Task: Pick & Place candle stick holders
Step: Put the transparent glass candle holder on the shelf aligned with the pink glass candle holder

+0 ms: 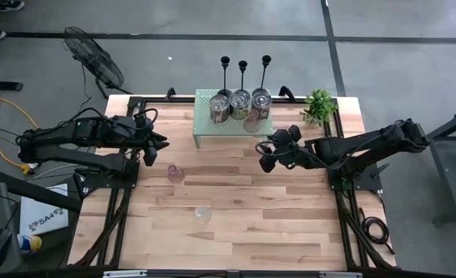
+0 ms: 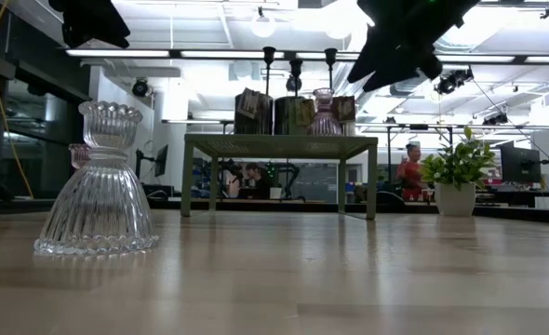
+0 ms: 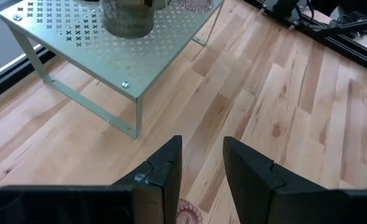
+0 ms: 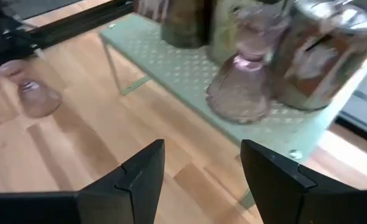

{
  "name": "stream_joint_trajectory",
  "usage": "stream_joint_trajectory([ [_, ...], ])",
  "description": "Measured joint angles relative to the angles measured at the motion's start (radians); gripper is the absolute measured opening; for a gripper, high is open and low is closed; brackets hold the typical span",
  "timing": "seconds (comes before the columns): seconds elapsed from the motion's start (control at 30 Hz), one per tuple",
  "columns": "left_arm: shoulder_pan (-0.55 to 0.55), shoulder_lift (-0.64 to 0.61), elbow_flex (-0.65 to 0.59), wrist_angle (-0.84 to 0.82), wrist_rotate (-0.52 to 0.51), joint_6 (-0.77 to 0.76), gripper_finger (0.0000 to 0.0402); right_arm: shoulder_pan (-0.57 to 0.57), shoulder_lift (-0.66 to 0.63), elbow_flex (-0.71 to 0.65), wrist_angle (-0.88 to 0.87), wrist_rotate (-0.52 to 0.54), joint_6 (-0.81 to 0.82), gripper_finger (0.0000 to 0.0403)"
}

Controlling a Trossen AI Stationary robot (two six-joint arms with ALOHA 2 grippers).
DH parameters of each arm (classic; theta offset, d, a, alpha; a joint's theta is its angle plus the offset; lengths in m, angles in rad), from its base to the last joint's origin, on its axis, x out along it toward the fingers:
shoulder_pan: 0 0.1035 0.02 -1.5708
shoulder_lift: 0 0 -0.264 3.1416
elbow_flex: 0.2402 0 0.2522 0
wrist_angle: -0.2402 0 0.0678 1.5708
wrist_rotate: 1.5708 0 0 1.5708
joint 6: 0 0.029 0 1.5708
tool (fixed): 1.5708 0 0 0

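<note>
Three black candlesticks stand on the pale green shelf. On the shelf stand three silvery jars and a pink glass holder. A second pink glass holder rests on the table by its wide base, and so does a clear glass holder nearer the front. My left gripper hovers open above the pink holder on the table, left of the shelf. My right gripper hovers open just in front of the shelf's right end, facing the pink holder on it.
A small leafy plant stands at the table's far right corner. Bare wood lies across the middle and front of the table. People show in the room beyond the table in the low view.
</note>
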Motion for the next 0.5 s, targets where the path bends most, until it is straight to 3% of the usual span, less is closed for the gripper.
stream_joint_trajectory([
  [0.23,0.000,0.000,0.000,0.000,0.000,0.000,0.0113,-0.003,0.000,-0.099,0.235,-0.102,-0.069,0.0186],
  [0.5,0.000,0.000,0.000,0.000,-0.001,-0.001,0.0113,-0.036,0.000,-0.142,0.278,-0.138,-0.068,0.0154],
])
